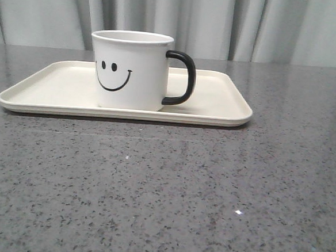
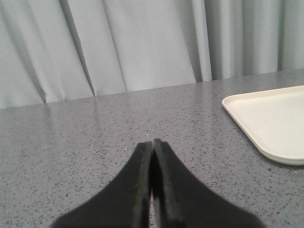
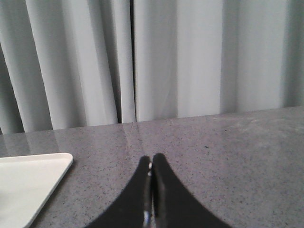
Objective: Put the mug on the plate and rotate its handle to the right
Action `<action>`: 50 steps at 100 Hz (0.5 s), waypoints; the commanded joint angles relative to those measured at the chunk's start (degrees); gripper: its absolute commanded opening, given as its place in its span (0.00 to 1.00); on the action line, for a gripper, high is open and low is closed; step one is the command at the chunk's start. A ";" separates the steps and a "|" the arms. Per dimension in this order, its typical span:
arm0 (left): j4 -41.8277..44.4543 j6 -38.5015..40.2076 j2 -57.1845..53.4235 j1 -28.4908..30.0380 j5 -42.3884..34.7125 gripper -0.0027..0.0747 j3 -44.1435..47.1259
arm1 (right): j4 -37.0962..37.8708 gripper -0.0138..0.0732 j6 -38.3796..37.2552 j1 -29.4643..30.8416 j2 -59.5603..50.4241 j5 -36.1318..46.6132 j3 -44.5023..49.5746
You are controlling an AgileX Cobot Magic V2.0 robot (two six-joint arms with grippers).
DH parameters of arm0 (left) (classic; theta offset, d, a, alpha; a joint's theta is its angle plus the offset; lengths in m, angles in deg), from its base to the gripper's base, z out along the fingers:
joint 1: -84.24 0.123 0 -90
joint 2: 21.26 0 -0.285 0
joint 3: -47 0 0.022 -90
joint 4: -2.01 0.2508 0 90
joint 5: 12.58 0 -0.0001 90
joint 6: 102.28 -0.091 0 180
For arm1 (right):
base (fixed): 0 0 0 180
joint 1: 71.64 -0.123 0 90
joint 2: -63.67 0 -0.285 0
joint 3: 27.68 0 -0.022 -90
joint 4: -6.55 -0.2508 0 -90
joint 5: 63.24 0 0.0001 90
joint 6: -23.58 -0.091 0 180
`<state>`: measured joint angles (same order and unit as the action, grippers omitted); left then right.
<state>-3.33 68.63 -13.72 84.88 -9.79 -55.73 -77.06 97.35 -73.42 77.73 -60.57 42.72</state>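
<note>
Grey pleated curtains (image 1: 233,21) hang behind the speckled grey stone table (image 1: 163,189). The plate (image 1: 55,86) lies between the 2 claws, holding the mug (image 1: 131,71) upright, smiley forward, handle (image 1: 183,78) rightward; no writing visible. The left gripper (image 2: 153,142) and right gripper (image 3: 151,159) appear pressed closed, empty, low over the table.
</note>
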 commanded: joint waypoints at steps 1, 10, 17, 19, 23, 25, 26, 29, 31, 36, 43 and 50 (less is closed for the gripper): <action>-0.31 0.12 -1.69 -0.37 -4.34 0.01 0.49 | 0.06 0.08 0.32 0.16 -2.96 1.11 1.10; -0.31 0.12 -1.69 -0.37 -4.34 0.01 0.49 | 0.06 0.08 0.32 0.16 -6.51 1.23 3.24; -0.31 0.12 -1.69 -0.37 -4.34 0.01 0.49 | 0.06 0.08 0.32 0.16 -8.25 1.10 4.43; -0.31 0.12 -1.69 -0.37 -4.34 0.01 0.49 | -0.09 0.08 0.32 0.16 -8.15 1.10 4.61; -0.31 0.12 -1.69 -0.37 -4.34 0.01 0.49 | -0.20 0.08 0.32 0.16 -8.01 1.10 4.96; -0.31 0.12 -1.69 -0.37 -4.34 0.01 0.49 | -0.20 0.08 0.32 0.16 -8.01 1.10 5.20; -0.31 0.12 -1.69 -0.37 -4.34 0.01 0.49 | -0.20 0.08 0.32 0.16 -8.01 1.10 5.36; -0.31 0.12 -1.69 -0.37 -4.34 0.01 0.49 | -0.25 0.08 0.32 0.21 -8.06 1.14 5.65; -0.31 0.12 -1.69 -0.37 -4.34 0.01 0.49 | -0.25 0.08 0.32 0.25 -8.06 1.14 5.87; -0.31 0.12 -1.69 -0.37 -4.34 0.01 0.49 | -0.25 0.08 0.32 0.25 -8.06 1.22 6.42; -0.31 0.12 -1.69 -0.37 -4.34 0.01 0.49 | -0.37 0.08 0.32 0.25 -8.06 1.16 7.50; -0.31 0.12 -1.69 -0.37 -4.34 0.01 0.49 | -0.85 0.08 0.27 0.25 -8.06 0.87 8.46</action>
<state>-3.33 68.63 -13.72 84.88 -9.79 -55.73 -77.44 97.46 -73.42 70.83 -60.20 50.99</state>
